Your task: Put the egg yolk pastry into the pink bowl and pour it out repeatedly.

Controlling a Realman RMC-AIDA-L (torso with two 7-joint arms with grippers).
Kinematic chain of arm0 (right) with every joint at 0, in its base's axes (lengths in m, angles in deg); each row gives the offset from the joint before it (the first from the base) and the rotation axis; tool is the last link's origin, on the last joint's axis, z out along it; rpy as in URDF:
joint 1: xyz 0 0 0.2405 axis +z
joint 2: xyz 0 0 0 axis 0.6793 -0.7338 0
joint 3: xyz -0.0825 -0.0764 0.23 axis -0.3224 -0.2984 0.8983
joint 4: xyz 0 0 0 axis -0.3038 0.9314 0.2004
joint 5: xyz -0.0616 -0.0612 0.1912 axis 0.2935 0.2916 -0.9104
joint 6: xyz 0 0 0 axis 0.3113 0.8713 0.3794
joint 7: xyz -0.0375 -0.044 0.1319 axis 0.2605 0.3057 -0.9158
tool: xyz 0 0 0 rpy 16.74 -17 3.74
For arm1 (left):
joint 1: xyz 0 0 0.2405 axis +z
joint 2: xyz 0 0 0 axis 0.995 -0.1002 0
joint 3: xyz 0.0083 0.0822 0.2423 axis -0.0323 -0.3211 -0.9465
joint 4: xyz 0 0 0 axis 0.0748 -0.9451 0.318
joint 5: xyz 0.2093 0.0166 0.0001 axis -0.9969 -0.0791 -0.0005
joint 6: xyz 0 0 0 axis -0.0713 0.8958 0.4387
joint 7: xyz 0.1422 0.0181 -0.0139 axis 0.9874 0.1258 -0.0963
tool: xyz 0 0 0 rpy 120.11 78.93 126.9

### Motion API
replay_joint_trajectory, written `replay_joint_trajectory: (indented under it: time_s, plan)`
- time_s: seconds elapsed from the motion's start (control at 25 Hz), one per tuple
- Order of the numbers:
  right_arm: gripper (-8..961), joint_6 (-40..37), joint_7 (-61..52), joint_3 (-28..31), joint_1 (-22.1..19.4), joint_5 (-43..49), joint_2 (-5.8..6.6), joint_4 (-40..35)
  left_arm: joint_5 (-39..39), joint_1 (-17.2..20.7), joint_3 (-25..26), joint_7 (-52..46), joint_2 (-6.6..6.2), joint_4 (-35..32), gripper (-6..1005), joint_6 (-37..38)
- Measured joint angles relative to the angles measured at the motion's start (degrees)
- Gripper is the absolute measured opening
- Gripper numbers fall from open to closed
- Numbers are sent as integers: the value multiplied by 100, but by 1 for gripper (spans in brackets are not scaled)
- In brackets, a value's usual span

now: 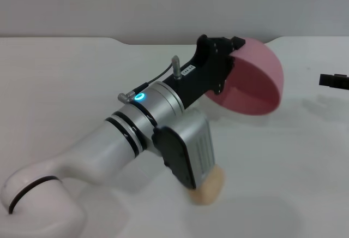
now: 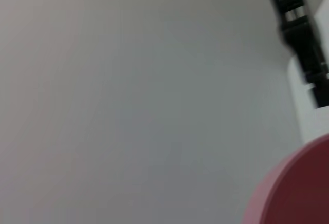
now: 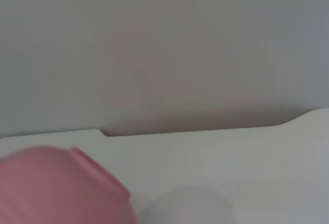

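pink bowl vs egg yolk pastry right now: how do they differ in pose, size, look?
Pose: the pink bowl is off the table, tipped on its side at the left pincer; the egg yolk pastry lies on the table, partly hidden behind the left arm.
Size: the bowl is far wider than the pastry.
Look: the bowl is smooth pink; the pastry is matte pale beige.
Shared: both are rounded.
The right pincer sits at the table's right edge.

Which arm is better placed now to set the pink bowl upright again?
Left. The left gripper holds the tipped pink bowl by its rim above the table; the right gripper waits apart at the edge.
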Motion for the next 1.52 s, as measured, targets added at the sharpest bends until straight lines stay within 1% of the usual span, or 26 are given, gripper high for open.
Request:
replay_joint_trajectory:
  time_s: [0.12,0.16,0.2,0.24,0.28,0.32,0.4,0.44,0.52,0.56,0.6,0.64,0.68,0.72,0.76,0.8,0.88,0.92,1.0,1.04,1.12,1.2,1.32,1.52]
  plan:
    - [562,-23,38,-53,64,-8,9,88,761,-55,111,-274,-2,-103,-2,-16]
    - [564,-23,38,-53,64,-8,9,88,1476,-86,444,-522,-12,-311,-2,227]
    - [565,-23,44,-104,87,-9,14,127,1476,-86,444,-522,-12,-311,-2,227]
    - [567,-10,62,-208,117,-9,16,173,2001,-97,981,-698,-37,-575,-2,844]
    - [568,-5,95,-278,136,-9,18,200,2219,-106,1342,-792,-50,-729,-2,1287]
    - [570,-5,95,-278,136,-9,18,200,2219,-106,1342,-792,-50,-729,-2,1287]
    - [573,6,183,-431,188,-17,22,269,2522,-238,2254,-1016,-61,-916,-1,2577]
    - [575,8,233,-512,225,-20,25,315,2630,-372,2797,-1147,-69,-964,-1,3368]
    - [578,10,298,-682,318,-22,31,390,2711,-732,3703,-1402,-79,-842,-1,4981]
    - [579,9,317,-767,364,-23,35,419,2690,-1056,4395,-1581,-95,-601,-1,6084]
    - [581,8,326,-857,409,-22,37,443,2651,-1178,4673,-1658,-99,-510,-1,6507]
    - [582,10,338,-943,457,-22,38,460,2551,-1340,5108,-1779,-106,-351,-1,7180]
    - [584,7,345,-1028,500,-22,38,476,2435,-1423,5449,-1907,-107,-309,-1,7640]
    - [585,11,345,-1080,533,-22,38,478,2312,-1457,5665,-2030,-115,-312,-1,7932]
    - [587,11,343,-1132,577,-22,38,483,2065,-1467,5982,-2297,-134,-404,-1,8362]
    - [588,13,343,-1172,615,-22,38,484,1967,-1463,6063,-2403,-142,-446,-1,8491]
    - [592,-29,319,-1433,706,12,40,486,1491,-1411,6433,-2868,-168,-685,-1,8976]
    - [593,-79,308,-1658,758,41,37,489,1269,-1390,6590,-3038,-168,-792,-1,9156]
    - [596,-111,256,-2220,882,72,37,496,728,-1352,7064,-3498,-171,-1057,-2,9680]
    - [598,-113,232,-2399,925,73,34,508,533,-1349,7331,-3667,-175,-1166,-2,9981]
    - [601,-104,103,-2953,1095,82,23,538,289,-1347,7787,-3861,-178,-1320,-2,10460]
    - [604,-76,-37,-3394,1263,111,20,552,209,-1308,8233,-3931,-179,-1440,-2,10839]
    - [608,-67,-155,-3958,1452,129,14,552,197,-1167,8540,-3953,-175,-1565,-2,11076]
    - [656,18,-178,-4639,1608,114,-1,598,201,-903,8570,-4074,-163,-1716,-1,11231]
